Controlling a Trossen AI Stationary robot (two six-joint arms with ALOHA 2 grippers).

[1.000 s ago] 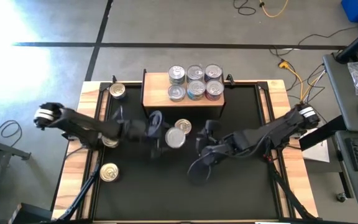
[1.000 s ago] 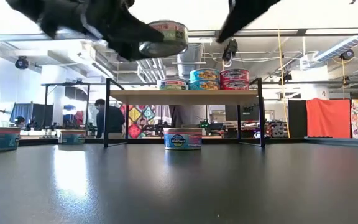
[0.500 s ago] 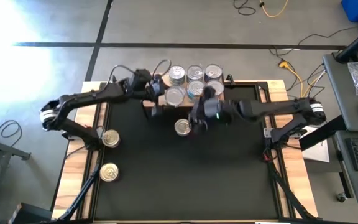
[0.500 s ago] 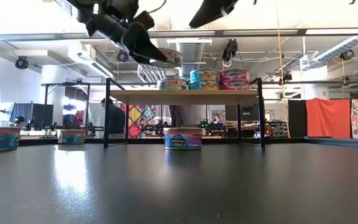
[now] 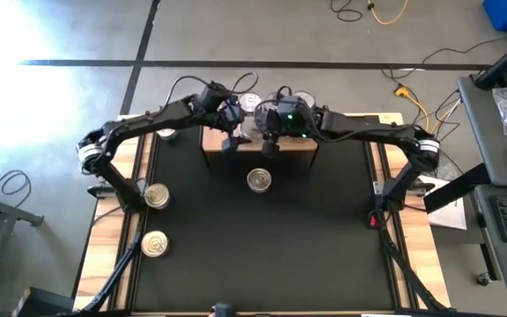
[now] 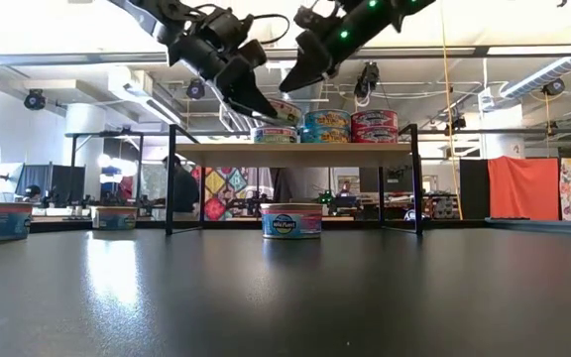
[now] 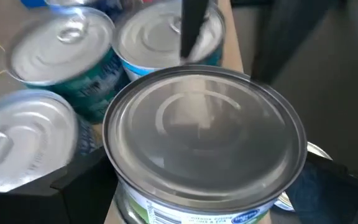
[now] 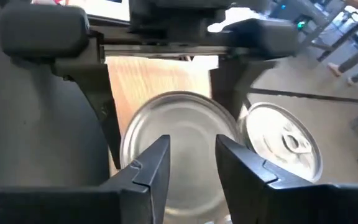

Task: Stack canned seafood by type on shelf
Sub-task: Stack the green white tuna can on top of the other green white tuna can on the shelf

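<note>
My left gripper (image 6: 258,97) is shut on a silver-lidded can (image 7: 204,134) with a green and white label, just above the shelf (image 6: 355,152) and over a can (image 6: 274,134) at its left end. Whether the two cans touch I cannot tell. More cans (image 6: 350,126) stand stacked on the shelf beside it. My right gripper (image 8: 192,163) hovers close over the held can, its fingers a narrow gap apart with nothing between them. One blue-labelled can (image 6: 291,220) stands on the black table in front of the shelf. My left gripper pinches the can's round side wall (image 7: 126,199) between its two fingers, one on each opposite side. The fingers slant down toward the right from the table's left. The can is lifted, lid up and slightly tilted, over the shelf's left end.
Two cans (image 5: 157,195) (image 5: 155,244) stand on the black tabletop near its left edge, and one (image 5: 167,133) sits near the far left corner. Both arms crowd the shelf's front. The black tabletop (image 5: 262,255) toward the near edge is free.
My left gripper has carried the can from the table's middle toward the far edge and up, to over the shelf. My right gripper has swung from the table's right middle toward the far edge and left, ending beside the left gripper at the shelf.
</note>
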